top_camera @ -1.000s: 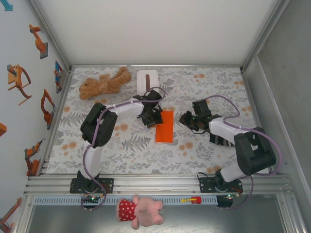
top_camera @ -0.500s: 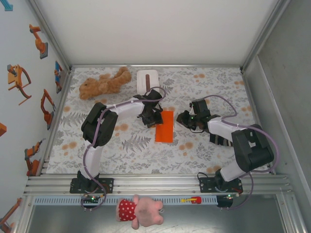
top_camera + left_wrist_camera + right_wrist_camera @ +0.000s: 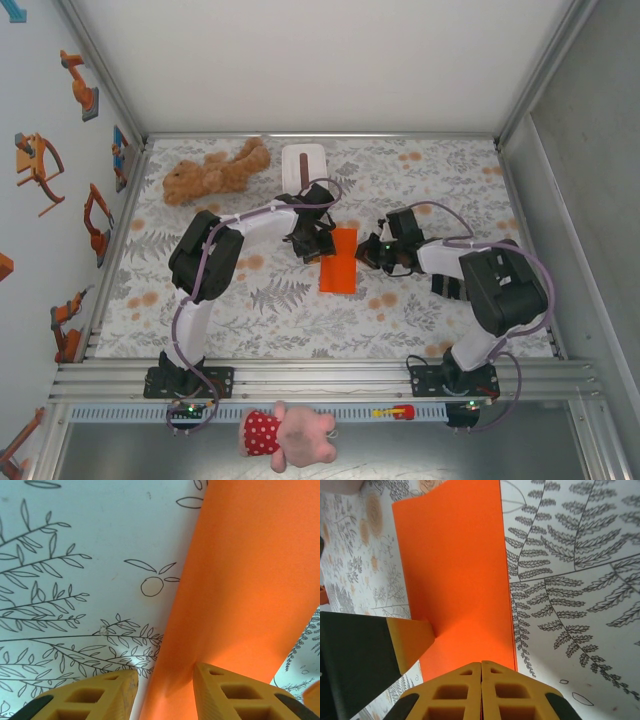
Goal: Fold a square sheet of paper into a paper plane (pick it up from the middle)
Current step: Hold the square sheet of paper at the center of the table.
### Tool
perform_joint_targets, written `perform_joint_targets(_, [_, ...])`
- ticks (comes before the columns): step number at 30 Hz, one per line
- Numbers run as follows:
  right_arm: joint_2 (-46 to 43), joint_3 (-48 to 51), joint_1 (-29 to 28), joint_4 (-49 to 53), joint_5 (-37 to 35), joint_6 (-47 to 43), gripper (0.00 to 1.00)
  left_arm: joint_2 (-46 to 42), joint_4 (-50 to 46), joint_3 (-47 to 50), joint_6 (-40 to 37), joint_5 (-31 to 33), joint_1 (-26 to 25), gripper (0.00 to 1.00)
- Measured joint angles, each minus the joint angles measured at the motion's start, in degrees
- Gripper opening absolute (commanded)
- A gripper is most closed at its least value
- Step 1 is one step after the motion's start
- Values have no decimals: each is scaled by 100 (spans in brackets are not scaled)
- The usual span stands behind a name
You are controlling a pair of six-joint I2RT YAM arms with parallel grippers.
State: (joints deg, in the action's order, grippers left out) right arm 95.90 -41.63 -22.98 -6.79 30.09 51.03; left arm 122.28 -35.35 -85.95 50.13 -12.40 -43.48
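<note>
The square sheet of paper is seen from the top external camera as a narrow orange rectangle, lying flat near the middle of the leaf-printed table between the two arms. The left gripper is set at the paper's upper left edge, and the right gripper is placed just at its right edge. How the fingers stand cannot be told from this height. A brown teddy bear and a white tissue box are laid side by side at the far end of the table. A pink plush toy is lying in front of the rail, beyond the near edge.

In the left wrist view, the square sheet of paper is spread across the right half of the picture over the printed table. The left gripper is held narrowly apart. The paper's left edge is seen running down into the gap, and one yellow finger is pressed onto the orange surface while the other is resting on the cloth.

In the right wrist view, the square sheet of paper is stretched away from the right gripper, whose two fingers are closed flush together at the sheet's near end. Whether a layer is nipped between them cannot be told. A finger of the left gripper is touching the paper's left edge.
</note>
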Motion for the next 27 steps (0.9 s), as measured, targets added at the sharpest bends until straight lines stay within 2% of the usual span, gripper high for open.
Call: perform_joint_targets(27, [531,-258,-48,94,192,-175,3,85,-162,-144,4,-2,2,39])
